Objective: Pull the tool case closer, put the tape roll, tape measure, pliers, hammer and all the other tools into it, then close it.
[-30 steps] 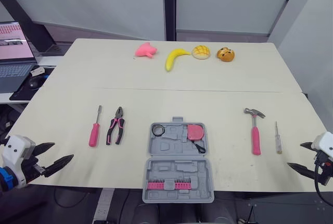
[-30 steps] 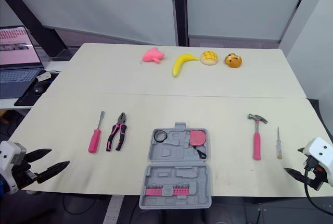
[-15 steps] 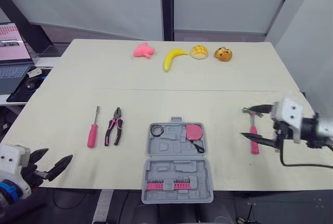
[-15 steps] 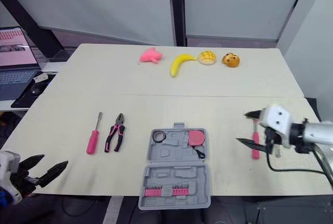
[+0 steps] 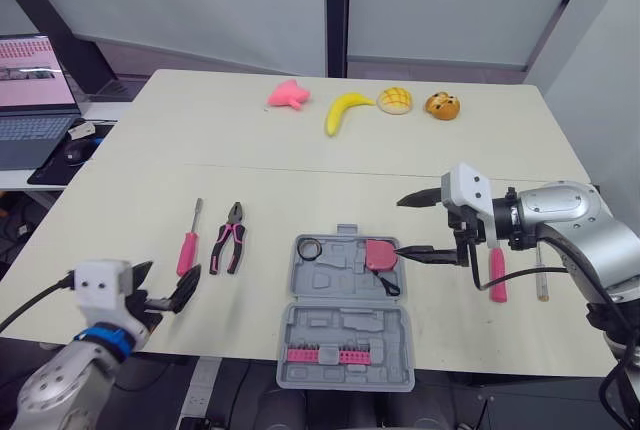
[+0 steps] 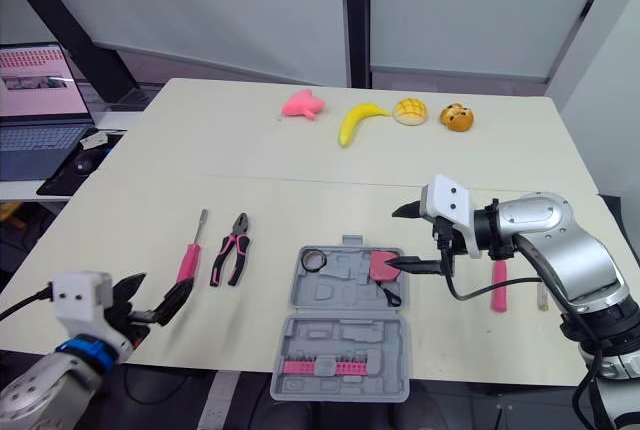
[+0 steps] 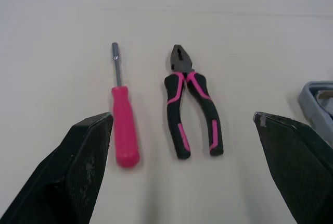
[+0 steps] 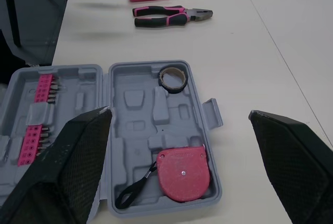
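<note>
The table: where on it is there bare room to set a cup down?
Bare: the wide band between the toy row and the tools, and the far left corner. Crowded: around the tool case, with pliers and screwdriver to its left, the right gripper at its right edge, hammer beyond.

Nothing here can be read, operator. The pink face of the tape measure, lying in the open case, carries only a small mark too fine to make out. The laptop screen off the table's left side shows pink and white rows whose content you cannot make out.
</note>
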